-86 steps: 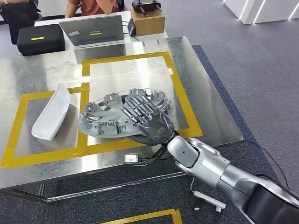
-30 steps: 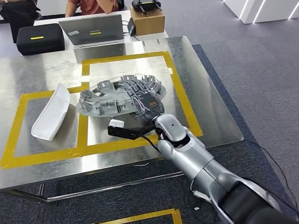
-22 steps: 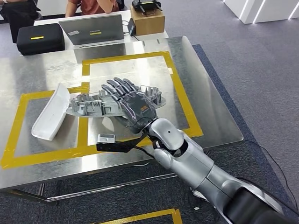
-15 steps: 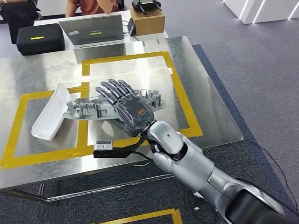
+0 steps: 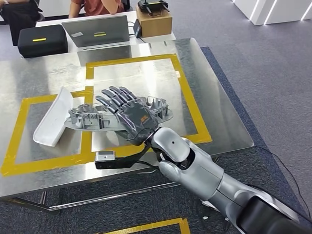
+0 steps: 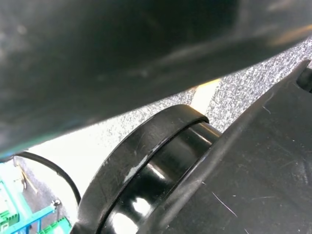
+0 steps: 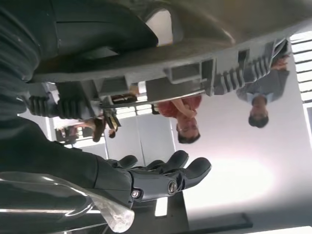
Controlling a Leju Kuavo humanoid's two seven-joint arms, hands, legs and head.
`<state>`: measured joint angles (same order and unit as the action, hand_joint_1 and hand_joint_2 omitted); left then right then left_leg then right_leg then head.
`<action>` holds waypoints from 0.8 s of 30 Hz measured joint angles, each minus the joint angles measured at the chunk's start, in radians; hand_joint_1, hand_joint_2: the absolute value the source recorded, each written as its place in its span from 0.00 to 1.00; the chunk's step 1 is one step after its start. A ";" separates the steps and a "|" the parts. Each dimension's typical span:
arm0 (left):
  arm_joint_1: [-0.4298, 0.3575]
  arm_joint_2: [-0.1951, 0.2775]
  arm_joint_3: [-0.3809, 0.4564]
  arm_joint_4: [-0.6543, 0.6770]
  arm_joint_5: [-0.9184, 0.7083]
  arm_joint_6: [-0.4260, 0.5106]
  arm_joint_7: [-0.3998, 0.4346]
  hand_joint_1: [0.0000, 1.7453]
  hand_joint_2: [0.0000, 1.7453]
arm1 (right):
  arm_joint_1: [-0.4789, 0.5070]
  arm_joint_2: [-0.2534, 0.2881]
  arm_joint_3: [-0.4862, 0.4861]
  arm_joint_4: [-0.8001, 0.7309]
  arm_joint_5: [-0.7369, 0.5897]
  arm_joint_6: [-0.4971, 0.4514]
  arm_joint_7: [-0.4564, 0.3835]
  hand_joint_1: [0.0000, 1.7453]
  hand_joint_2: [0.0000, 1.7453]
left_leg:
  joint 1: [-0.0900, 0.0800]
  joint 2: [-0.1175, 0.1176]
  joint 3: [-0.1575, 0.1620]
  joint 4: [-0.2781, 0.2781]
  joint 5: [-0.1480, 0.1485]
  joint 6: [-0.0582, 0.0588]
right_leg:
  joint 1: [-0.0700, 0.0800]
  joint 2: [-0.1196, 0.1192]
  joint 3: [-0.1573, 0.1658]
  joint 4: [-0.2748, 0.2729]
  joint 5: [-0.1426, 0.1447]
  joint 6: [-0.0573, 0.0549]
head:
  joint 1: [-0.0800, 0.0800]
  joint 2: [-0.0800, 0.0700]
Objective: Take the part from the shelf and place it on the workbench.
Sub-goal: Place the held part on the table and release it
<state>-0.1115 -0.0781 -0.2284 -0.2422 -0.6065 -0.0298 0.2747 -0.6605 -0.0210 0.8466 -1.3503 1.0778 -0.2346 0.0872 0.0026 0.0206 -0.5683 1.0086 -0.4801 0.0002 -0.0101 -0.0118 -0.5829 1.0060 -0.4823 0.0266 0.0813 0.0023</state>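
The grey ribbed oval part hangs tilted above the steel workbench, across the yellow tape line, casting a shadow beneath it. My right hand holds its near edge, with the fingers stretched straight out over its top. In the right wrist view the part's ribbed rim is apart from the dark fingers, with a gap between them. The part's far end is close to a white curved part.
Yellow tape marks two rectangles on the bench, one on the right. Behind stand a laptop, a black case and a cardboard box. A person sits at the back. Grey carpet lies to the right.
My right hand carried the grey part to the left, tilting it more edge-on to my head camera. The fingers straightened and spread over its top.
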 joint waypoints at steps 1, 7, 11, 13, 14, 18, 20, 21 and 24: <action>0.001 0.001 0.003 0.000 0.001 0.000 -0.002 0.00 0.00 | -0.002 0.000 0.000 0.017 0.000 0.002 0.007 0.00 1.00 | 0.000 0.000 0.000 0.000 0.000 0.000 | 0.000 0.000 0.000 0.000 0.000 0.000 | 0.000 0.000; 0.008 0.009 0.011 0.000 0.009 -0.005 -0.013 0.00 0.00 | -0.004 0.000 -0.002 0.103 0.022 0.002 0.045 0.00 1.00 | 0.000 0.000 0.000 0.000 0.000 0.000 | 0.000 0.000 0.000 0.000 0.000 0.000 | 0.000 0.000; 0.014 0.010 0.023 0.001 0.020 0.002 -0.015 0.00 0.00 | 0.001 0.000 -0.018 0.176 0.076 -0.007 0.099 0.00 1.00 | 0.000 0.000 0.000 0.000 0.000 0.000 | 0.000 0.000 0.000 0.000 0.000 0.000 | 0.000 0.000; 0.019 0.010 0.030 0.001 0.026 0.010 -0.015 0.00 0.00 | 0.010 0.000 -0.033 0.212 0.103 -0.019 0.119 0.00 1.00 | 0.000 0.000 0.000 0.000 0.000 0.000 | 0.000 0.000 0.000 0.000 0.000 0.000 | 0.000 0.000; 0.021 0.010 0.033 0.001 0.028 0.014 -0.015 0.00 0.00 | 0.017 0.000 -0.042 0.226 0.118 -0.025 0.129 0.00 1.00 | 0.000 0.000 0.000 0.000 0.000 0.000 | 0.000 0.000 0.000 0.000 0.000 0.000 | 0.000 0.000; 0.030 0.010 0.044 0.004 0.033 0.027 -0.016 0.00 0.00 | 0.052 -0.001 -0.082 0.260 0.200 -0.040 0.183 0.00 1.00 | 0.000 0.000 0.000 0.001 -0.001 0.000 | 0.000 0.000 0.000 0.000 0.000 0.000 | 0.000 0.000; 0.034 0.010 0.049 0.006 0.034 0.032 -0.018 0.00 0.00 | 0.066 -0.004 -0.103 0.273 0.238 -0.041 0.212 0.00 1.00 | 0.000 0.000 0.000 0.001 -0.001 0.000 | 0.000 0.000 0.000 0.000 0.000 0.000 | 0.000 0.000; 0.036 0.010 0.052 0.007 0.036 0.033 -0.019 0.00 0.00 | 0.072 -0.007 -0.114 0.278 0.256 -0.041 0.227 0.00 1.00 | 0.000 0.000 0.000 0.001 -0.001 0.000 | 0.000 0.000 0.000 0.000 0.000 0.000 | 0.000 0.000; 0.041 0.010 0.058 0.009 0.041 0.039 -0.021 0.00 0.00 | 0.086 -0.016 -0.149 0.287 0.313 -0.039 0.265 0.00 1.00 | 0.000 0.000 0.000 0.001 -0.001 0.000 | 0.000 0.000 0.000 0.000 0.000 0.000 | 0.000 0.000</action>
<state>-0.0701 -0.0685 -0.1700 -0.2336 -0.5658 0.0096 0.2540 -0.5745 -0.0370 0.6979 -1.0631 1.3909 -0.2741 0.3525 0.0026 0.0205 -0.5686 1.0092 -0.4807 0.0005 -0.0102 -0.0117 -0.5834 1.0059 -0.4821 0.0269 0.0813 0.0023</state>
